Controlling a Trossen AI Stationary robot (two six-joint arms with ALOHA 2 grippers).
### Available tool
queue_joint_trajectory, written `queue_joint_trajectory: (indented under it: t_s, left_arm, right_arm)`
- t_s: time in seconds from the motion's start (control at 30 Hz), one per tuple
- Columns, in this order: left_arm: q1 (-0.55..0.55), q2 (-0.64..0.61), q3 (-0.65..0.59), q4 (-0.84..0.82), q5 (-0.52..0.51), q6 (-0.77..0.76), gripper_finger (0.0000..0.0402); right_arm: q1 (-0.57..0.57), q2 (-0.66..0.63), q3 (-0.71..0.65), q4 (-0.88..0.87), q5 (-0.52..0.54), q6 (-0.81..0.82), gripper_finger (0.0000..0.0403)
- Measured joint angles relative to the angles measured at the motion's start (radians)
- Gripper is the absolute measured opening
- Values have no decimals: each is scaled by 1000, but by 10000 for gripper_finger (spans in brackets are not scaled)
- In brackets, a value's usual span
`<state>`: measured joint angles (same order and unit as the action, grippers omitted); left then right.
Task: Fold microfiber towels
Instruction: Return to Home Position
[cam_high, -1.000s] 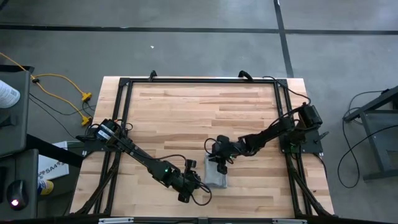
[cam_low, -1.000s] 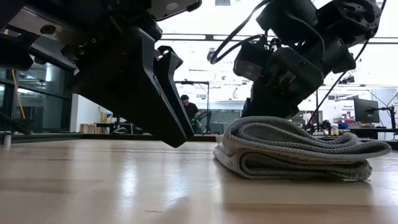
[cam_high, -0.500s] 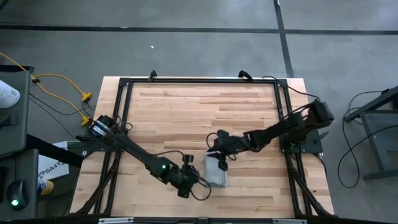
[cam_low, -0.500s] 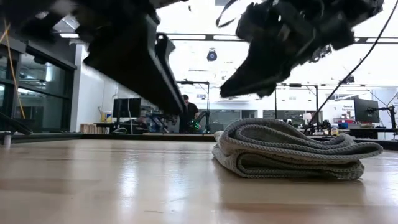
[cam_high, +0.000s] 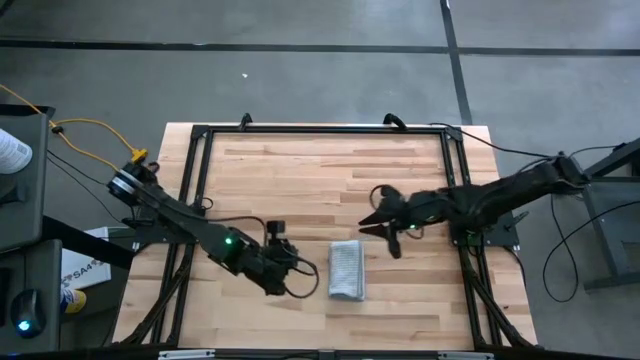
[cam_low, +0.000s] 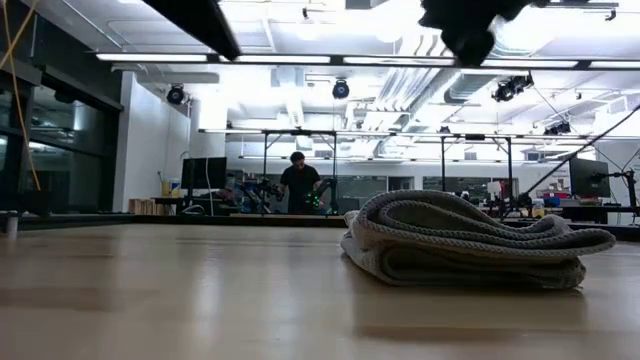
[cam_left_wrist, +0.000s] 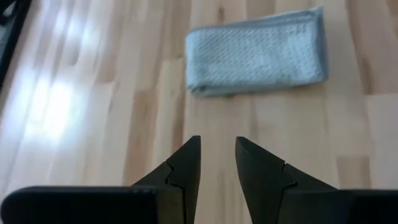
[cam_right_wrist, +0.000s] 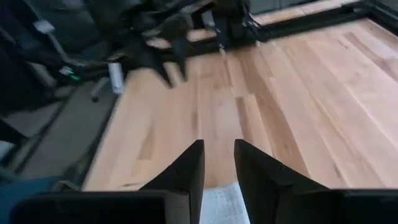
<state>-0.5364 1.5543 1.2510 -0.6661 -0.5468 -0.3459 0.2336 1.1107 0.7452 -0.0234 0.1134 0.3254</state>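
Note:
The light grey microfiber towel (cam_high: 347, 270) lies folded into a small narrow stack of several layers on the wooden table, near the front middle. It also shows in the low view (cam_low: 465, 245) and the left wrist view (cam_left_wrist: 258, 53). My left gripper (cam_high: 298, 268) hovers just left of the towel, slightly open and empty, its fingers (cam_left_wrist: 217, 142) pointing at the towel. My right gripper (cam_high: 370, 228) hovers beyond the towel's far right corner, slightly open and empty (cam_right_wrist: 219, 144). A strip of the towel (cam_right_wrist: 221, 196) shows below it.
A black metal frame (cam_high: 200, 140) runs along the table's edges. Bare wood lies across the far half of the table (cam_high: 320, 170). A person (cam_low: 298, 180) stands far off in the room behind. Yellow cables (cam_high: 100, 130) lie on the floor at the left.
Both grippers have risen and drawn away from the folded towel. The left one has gone toward the table's left and far side, the right one toward the right and far side. In the low view both have lifted nearly out of the picture. The towel has stayed folded in place.

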Motion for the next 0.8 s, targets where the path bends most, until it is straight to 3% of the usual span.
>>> queue_joint_trajectory:
  t_s: [0.17,0.3,0.57,0.8]
  left_arm:
    - [-1,-115,0,-169,-26,-104,100]
    - [-22,-205,-30,-191,-96,-128,100]
    - [-63,-299,-79,-190,-120,-127,100]
    - [-116,-415,-208,-175,-189,-232,100]
  right_arm:
    - [16,-136,0,-108,-55,-10,82]
    - [15,-217,0,-184,-96,67,82]
    - [15,-240,0,-180,-159,91,82]
    - [15,-289,0,-156,-175,89,82]
